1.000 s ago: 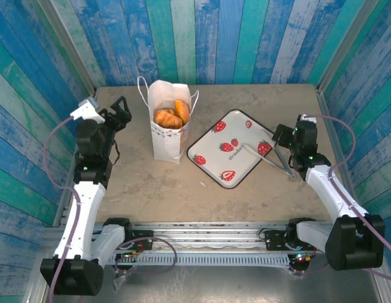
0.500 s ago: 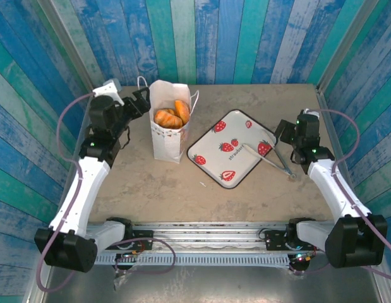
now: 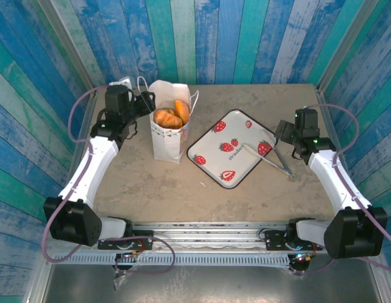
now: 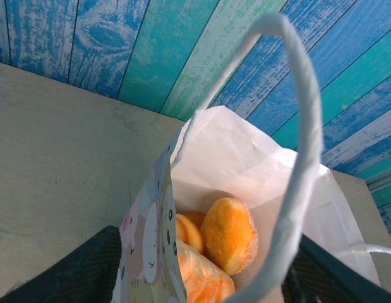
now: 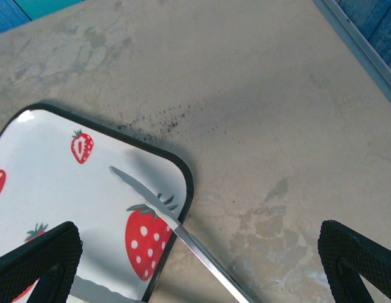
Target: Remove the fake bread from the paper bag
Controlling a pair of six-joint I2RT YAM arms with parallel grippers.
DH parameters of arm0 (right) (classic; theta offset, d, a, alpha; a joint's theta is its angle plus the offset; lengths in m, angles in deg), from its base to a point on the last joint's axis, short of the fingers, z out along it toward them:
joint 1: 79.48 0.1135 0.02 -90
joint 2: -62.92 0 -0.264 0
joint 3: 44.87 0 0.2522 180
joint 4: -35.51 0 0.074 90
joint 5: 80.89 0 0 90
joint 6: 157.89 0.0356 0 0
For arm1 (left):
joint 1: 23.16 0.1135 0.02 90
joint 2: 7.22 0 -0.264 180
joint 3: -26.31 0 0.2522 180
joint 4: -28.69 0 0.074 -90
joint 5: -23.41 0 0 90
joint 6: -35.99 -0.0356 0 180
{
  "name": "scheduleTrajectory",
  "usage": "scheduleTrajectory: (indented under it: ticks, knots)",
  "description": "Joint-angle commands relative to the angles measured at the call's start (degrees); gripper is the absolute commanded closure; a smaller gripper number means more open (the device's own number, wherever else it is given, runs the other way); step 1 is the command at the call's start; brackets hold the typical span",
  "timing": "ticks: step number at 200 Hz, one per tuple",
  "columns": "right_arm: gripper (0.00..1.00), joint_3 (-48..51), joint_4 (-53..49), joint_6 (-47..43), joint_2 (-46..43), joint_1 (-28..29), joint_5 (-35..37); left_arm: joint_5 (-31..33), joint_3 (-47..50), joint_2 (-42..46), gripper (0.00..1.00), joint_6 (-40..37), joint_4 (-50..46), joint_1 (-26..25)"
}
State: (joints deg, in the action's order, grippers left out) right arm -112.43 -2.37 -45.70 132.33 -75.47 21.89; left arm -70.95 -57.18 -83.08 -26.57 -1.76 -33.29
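The paper bag (image 3: 167, 136) stands upright at the back left of the table, its mouth open. Several pieces of glossy orange fake bread (image 3: 170, 115) sit inside it, plain in the left wrist view as fake bread (image 4: 230, 233). My left gripper (image 3: 144, 101) is at the bag's upper left rim. Its jaws stand apart, open, with the paper bag's (image 4: 233, 151) near wall and loop handle (image 4: 302, 158) between the dark fingers (image 4: 75, 271). My right gripper (image 3: 285, 136) hovers open over the tray's right corner, holding nothing.
A strawberry-print tray (image 3: 230, 148) lies right of the bag. Metal tongs (image 3: 274, 161) rest with their tips on the tray's right edge, seen as tongs (image 5: 182, 233) under my right gripper (image 5: 198, 278). Plank walls close in the back and sides.
My left arm has swung forward and right, up to the bag's rim, and its jaws have narrowed somewhat. The right arm has shifted only slightly.
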Motion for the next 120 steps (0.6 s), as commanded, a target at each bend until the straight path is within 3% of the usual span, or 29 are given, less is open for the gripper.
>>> scheduleTrajectory:
  ticks: [1, 120]
  knots:
    - [0.00, -2.3, -3.7, -0.5, 0.6, 0.4, 1.5, 1.2, -3.4, -3.2, 0.37, -2.3, -3.2, -0.2]
    - [0.00, -7.6, -8.8, -0.8, 5.4, 4.2, 6.8, 3.1, -13.7, -11.6, 0.49, -7.9, -13.2, -0.2]
